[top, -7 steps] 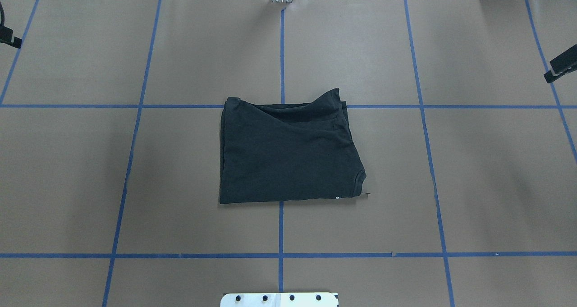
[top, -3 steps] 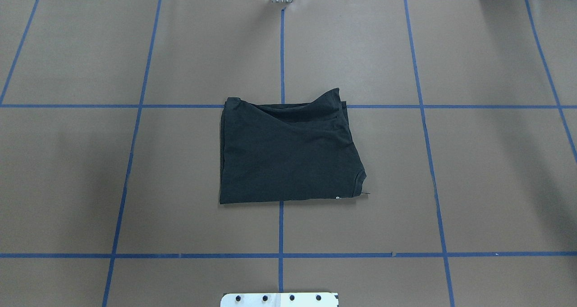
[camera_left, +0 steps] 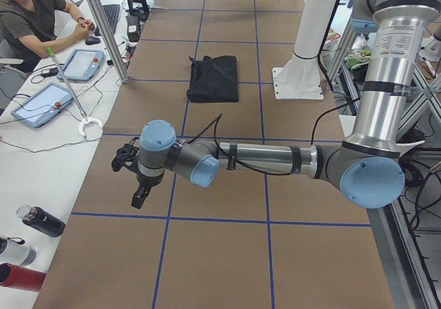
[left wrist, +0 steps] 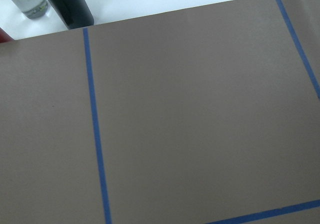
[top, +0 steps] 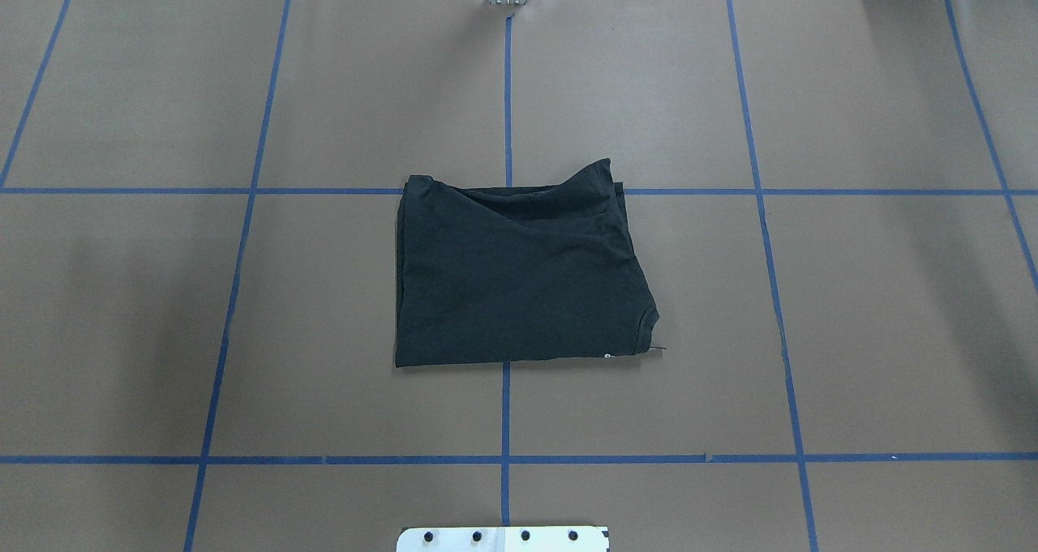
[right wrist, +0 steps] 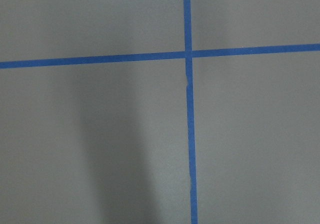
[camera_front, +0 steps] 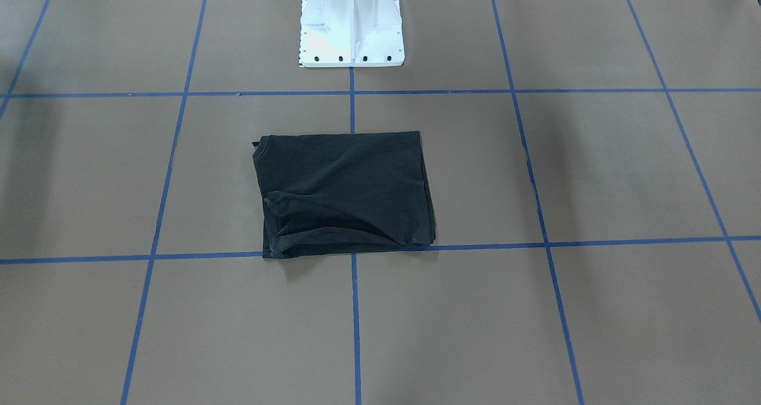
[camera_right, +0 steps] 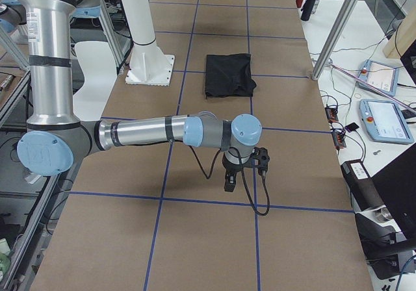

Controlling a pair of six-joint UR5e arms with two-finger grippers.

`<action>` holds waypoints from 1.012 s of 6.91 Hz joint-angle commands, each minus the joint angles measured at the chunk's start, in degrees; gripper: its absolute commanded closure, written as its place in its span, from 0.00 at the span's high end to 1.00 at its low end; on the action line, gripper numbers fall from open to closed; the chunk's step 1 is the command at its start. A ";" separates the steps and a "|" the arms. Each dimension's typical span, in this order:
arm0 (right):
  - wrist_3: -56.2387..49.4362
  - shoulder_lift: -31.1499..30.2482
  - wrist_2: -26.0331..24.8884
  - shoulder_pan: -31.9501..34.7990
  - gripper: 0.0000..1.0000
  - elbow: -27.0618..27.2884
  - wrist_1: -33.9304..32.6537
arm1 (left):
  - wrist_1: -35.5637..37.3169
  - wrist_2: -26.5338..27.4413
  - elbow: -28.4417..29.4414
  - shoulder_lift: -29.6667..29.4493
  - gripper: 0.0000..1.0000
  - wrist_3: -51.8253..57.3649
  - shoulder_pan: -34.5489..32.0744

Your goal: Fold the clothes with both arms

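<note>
1. Overhead exterior: black T-shirt (top: 519,276) lies folded into a rough rectangle at the middle of the bench (top: 892,293), plain black side up, no logo showing.
2. It straddles the centre blue tape line (top: 506,90); its far edge sits on a cross line of the tape grid.
3. Far edge is bunched and wrinkled, with one corner peaking past the cross line. Collar rib shows at the near right corner, with a tiny white spot on the near edge just beside it.
4. No arm or jaws in the overhead or front-facing views, and nothing touches the shirt.
5. White pedestal base (camera_front: 351,24) stands at the robot side of the bench, near the shirt but apart from it.
6. Exterior left: left arm (camera_left: 262,158) stretches low over the bench, well apart from the shirt. Left jaws point down over bare brown paper; they are open.
7. Exterior right: right arm (camera_right: 143,132) is posed likewise at the other end. Right jaws point down near a tape crossing; they are open.
8. Both wrist views show only brown paper and blue tape; a dark bottle (left wrist: 70,4) sits at the left wrist view's top edge.
9. A seated person (camera_left: 34,19) is at a side table with tablets (camera_left: 41,104).
</note>
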 commanded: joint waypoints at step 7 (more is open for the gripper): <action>0.08 -0.84 2.71 0.22 1.00 -0.99 0.01 | 32.26 -3.51 -6.05 2.00 0.99 16.43 0.76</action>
